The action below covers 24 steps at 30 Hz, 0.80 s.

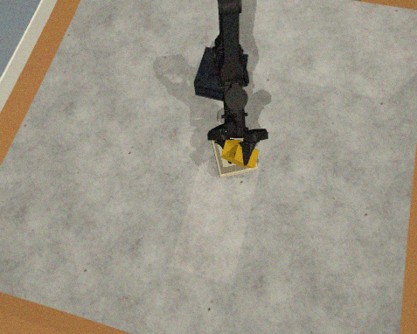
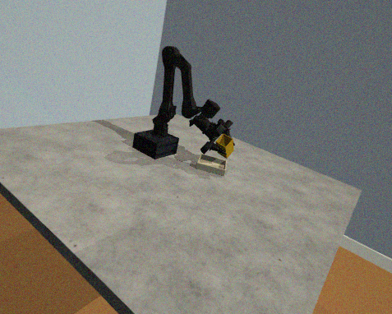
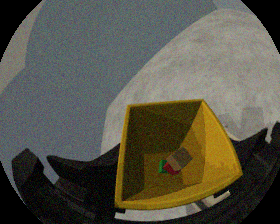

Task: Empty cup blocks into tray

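My gripper is shut on the yellow cup, with one finger on each side. The cup is off the table, tilted to one side, above the pale shallow tray. In the wrist view a tan block, a red block and a green block lie inside the cup, deep near its bottom. The cup and gripper hide much of the tray floor in the top view.
The arm's dark base stands behind the tray. The grey table has its edges well away from the tray. Shadows of the arm fall around the base and tray.
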Each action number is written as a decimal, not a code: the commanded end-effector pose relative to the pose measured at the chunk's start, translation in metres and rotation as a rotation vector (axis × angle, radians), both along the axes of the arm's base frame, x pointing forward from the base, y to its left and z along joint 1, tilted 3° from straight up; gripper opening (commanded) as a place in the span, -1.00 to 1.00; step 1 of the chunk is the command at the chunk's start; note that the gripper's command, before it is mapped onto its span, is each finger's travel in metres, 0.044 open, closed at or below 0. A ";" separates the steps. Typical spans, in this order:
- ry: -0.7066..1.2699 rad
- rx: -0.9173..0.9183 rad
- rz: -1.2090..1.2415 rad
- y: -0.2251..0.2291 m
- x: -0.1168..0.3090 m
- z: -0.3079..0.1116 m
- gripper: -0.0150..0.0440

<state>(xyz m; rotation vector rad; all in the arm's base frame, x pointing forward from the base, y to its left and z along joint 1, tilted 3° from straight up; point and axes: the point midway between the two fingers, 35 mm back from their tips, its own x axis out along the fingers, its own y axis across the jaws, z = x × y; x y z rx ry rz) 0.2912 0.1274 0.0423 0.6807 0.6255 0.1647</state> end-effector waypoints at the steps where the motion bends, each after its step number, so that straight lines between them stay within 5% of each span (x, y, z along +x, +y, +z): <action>1: 0.027 0.059 -0.040 0.000 0.000 -0.001 -0.49; 24: 0.196 0.464 -0.284 0.000 0.001 -0.006 -0.49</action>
